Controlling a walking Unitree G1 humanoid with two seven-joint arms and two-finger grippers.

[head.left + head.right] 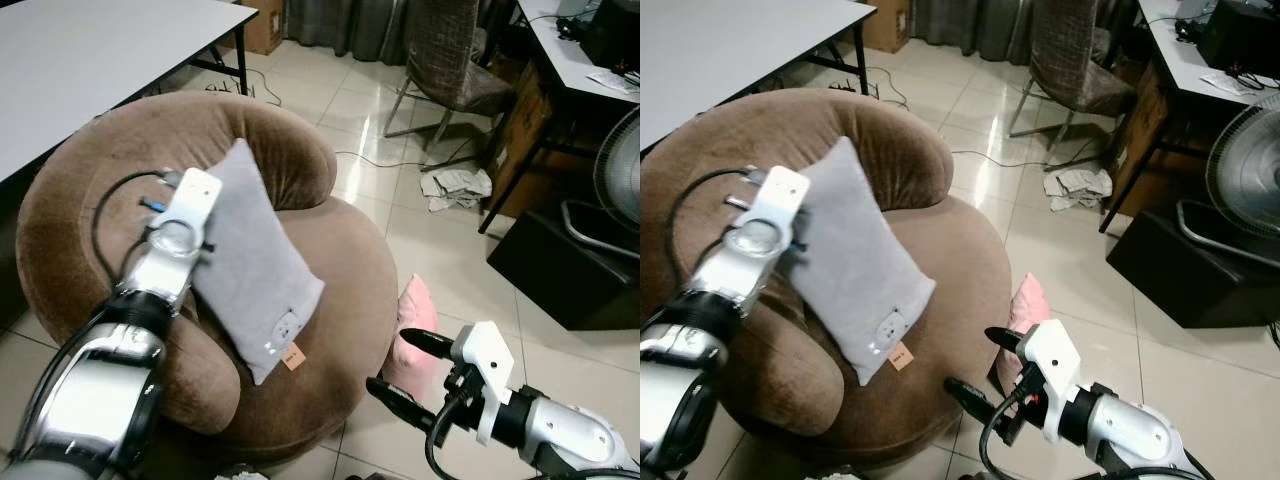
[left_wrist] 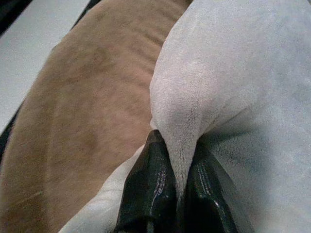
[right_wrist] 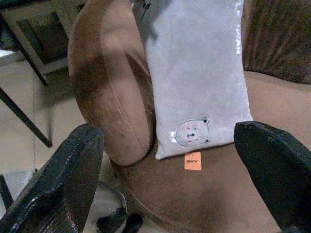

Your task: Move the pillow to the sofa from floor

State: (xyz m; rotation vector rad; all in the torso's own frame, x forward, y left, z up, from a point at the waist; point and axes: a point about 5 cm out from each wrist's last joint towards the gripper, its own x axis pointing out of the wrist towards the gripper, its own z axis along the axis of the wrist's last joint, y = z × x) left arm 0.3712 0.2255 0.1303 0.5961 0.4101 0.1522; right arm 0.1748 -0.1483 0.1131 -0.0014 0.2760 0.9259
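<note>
Left wrist view: two black fingers [image 2: 150, 194] clenched on a pinched fold at edge of grey pillow [image 2: 243, 87]; brown upholstery behind.
Item 1, grey pillow [image 1: 250, 270]: plush, rectangular, bear print + orange tag [image 1: 292, 357] at lower end. Held up by its upper edge, tilted; lower end rests on sofa seat, near front edge.
Item 2, sofa [image 1: 330, 260]: round brown armchair type, thick curved back + arm roll. Pillow already over it, leaning twd the arm roll.
Item 3, left gripper [image 1: 205, 245]: above sofa arm, at pillow's upper-left edge, grasping the fabric. Grip is on a thin fold only, so judged light.
Item 4, right gripper [image 1: 400, 365]: low, beside sofa front, jaws spread wide, holding nothing. Looks toward the pillow's bear print [image 3: 192, 132].
Item 5, pink pillow [image 1: 412, 320]: on floor tiles, touching sofa base, just behind right gripper.
Step in hand (judged): set grey pillow down on seat & let go.
How to do well: lower left wrist twd seat centre/backrest before opening, so pillow lies flat or leans on back, not on front edge where it may slide off. Open only once weight is on cushion. Pull fingers straight back along the fold, no drag. Keep right arm clear of sofa front.
Risk: soft plush snags on fingers; pillow tips fwd off seat.
Other: white table [image 1: 90, 50], chair [image 1: 440, 60], fan [image 1: 615, 170], crumpled paper on floor [image 1: 455, 187].
</note>
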